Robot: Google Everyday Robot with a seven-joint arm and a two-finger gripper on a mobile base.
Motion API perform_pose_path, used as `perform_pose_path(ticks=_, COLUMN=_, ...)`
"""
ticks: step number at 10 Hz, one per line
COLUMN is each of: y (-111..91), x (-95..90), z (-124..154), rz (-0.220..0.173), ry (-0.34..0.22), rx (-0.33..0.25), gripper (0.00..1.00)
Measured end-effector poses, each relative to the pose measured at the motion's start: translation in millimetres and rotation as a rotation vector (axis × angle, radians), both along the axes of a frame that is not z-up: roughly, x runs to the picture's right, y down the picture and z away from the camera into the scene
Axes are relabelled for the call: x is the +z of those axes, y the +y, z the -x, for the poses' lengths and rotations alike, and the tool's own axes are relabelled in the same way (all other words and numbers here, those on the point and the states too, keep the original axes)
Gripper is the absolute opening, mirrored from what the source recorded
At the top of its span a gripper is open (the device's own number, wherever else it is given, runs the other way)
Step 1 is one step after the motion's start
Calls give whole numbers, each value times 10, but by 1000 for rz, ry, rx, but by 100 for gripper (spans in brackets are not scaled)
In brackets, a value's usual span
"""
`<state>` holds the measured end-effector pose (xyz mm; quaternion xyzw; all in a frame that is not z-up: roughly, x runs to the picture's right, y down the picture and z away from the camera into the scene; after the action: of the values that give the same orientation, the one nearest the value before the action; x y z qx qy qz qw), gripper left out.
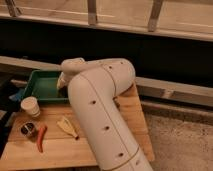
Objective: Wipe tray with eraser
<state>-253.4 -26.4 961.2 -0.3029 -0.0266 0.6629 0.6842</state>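
The green tray (pixel 40 85) lies at the back left of the wooden table. My white arm reaches over its right end. My gripper (pixel 61 84) is down inside the tray at its right side, mostly hidden behind the arm's wrist. A small dark patch under the gripper may be the eraser (pixel 59 87); I cannot tell for sure. The left part of the tray floor is bare.
A white cup (pixel 30 106) stands in front of the tray. A small dark round bowl (pixel 27 129) and an orange-red carrot (pixel 41 138) lie at the front left, with a pale yellow object (pixel 67 126) beside them. A blue cloth (pixel 18 94) is at the tray's left. My arm covers the table's right half.
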Motion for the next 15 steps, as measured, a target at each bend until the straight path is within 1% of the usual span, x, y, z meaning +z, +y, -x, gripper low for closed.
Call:
perform_pose_path(ticks=1, y=-60, x=91, z=-68, rz=-8, ry=27, rx=1, gripper=0)
perform_pose_path(ticks=3, y=-173, x=158, z=-63, rz=-28, ry=44, rx=5, gripper=0)
perform_pose_path(ticks=4, y=-266, x=185, z=-70, rz=-44, ry=49, rx=12, gripper=0)
perform_pose_path(ticks=6, y=-364, x=197, z=-24, rz=-62, ry=38, rx=25, gripper=0)
perform_pose_path(ticks=7, y=-391, x=189, z=80, rz=-66, ry=7, rx=32, gripper=0)
perform_pose_path(ticks=9, y=-337, x=101, z=240, rz=-52, ry=-71, rx=49, gripper=0)
perform_pose_path(ticks=10, y=-274, x=9, z=299, rz=-42, ry=-108, rx=53, gripper=0)
perform_pose_path(ticks=11, y=-172, x=-123, z=390, rz=-24, ry=-144, rx=50, gripper=0)
perform_pose_path(ticks=12, y=-96, x=-213, z=433, rz=-10, ry=-160, rx=44, gripper=0)
perform_pose_path(ticks=14, y=-24, x=-300, z=363, rz=3, ry=-149, rx=36, gripper=0)
perform_pose_path(ticks=15, y=-37, x=-302, z=321, rz=4, ry=-142, rx=40, gripper=0)
